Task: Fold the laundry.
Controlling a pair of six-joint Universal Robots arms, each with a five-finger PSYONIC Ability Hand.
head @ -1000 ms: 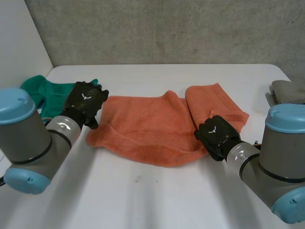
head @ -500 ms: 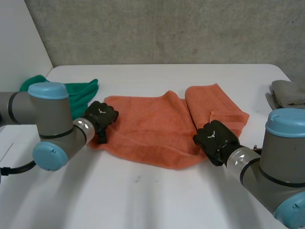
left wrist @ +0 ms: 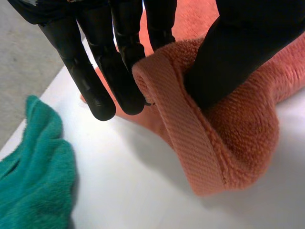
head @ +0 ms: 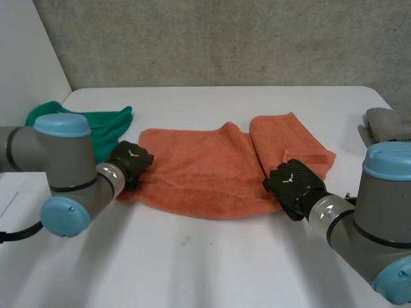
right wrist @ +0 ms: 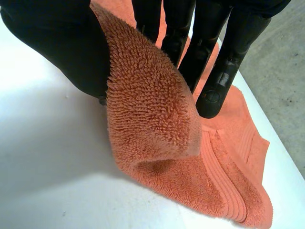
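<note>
White table: orange towel runs left hand to right hand.

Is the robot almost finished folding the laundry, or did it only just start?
Only just started. Nothing looks neatly folded yet: the orange towel lies rumpled on the table. In hand: the left hand pinches its near left corner, the right hand its near right corner. Left: folding it, plus probably the green cloth and the grey cloth lying at the table's sides.

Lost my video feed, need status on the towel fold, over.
Left hand pinching orange towel, near-left corner. Right hand pinching near-right corner. Green cloth alongside, apart from towel.
</note>
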